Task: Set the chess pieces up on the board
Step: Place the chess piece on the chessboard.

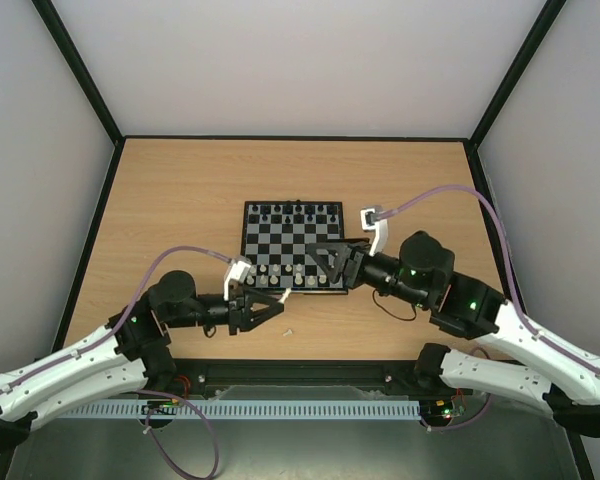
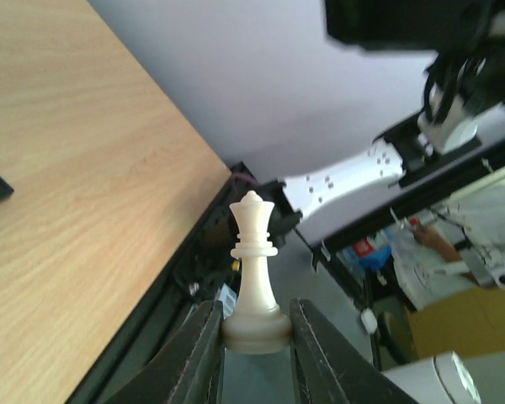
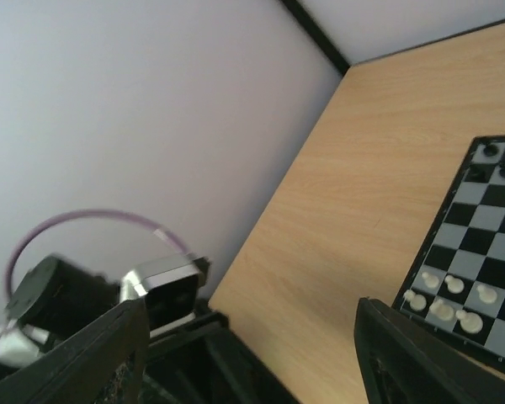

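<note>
I see left jaws pinching a tall white piece [image 2: 254, 269] by its base, just off the board's [image 1: 292, 232] near edge; right jaws wide, empty, over the board's near right squares.

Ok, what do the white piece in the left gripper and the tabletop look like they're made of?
White chess piece: probably plastic, cream, smooth with a slight sheen and moulded-looking rings.
Tabletop: light wood or wood-look laminate, matt, with fine straight grain lines; which one cannot be told.
</note>
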### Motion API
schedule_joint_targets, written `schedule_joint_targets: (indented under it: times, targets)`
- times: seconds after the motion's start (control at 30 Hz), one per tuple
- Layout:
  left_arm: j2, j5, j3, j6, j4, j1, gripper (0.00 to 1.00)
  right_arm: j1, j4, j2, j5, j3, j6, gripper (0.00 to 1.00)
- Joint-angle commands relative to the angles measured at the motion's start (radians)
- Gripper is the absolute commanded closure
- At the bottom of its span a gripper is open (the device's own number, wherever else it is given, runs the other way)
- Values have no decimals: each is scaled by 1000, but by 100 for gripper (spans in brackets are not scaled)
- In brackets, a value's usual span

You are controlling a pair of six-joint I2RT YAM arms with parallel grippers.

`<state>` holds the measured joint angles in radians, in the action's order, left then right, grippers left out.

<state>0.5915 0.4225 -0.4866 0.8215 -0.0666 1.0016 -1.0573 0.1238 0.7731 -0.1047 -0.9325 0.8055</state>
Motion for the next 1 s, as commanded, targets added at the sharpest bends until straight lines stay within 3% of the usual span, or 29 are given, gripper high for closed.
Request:
schedule_joint_targets:
  times: [0.0,0.17,0.37,0.6,0.97]
  targets:
    - [-55,147,-12,-76,159,6,75,8,256,89,240,-140,-151,31]
    - [-118,223,-19,-81,182,8,75,11,349,188,500,-214,-208,28]
    - [-171,265,-19,-71,182,9,75,18,384,243,681,-213,-236,29]
    - [-188,291,-19,-80,216,11,75,20,304,291,943,-157,-224,32]
    - [-224,306,13,-62,201,11,75,22,273,379,1021,-140,-233,40]
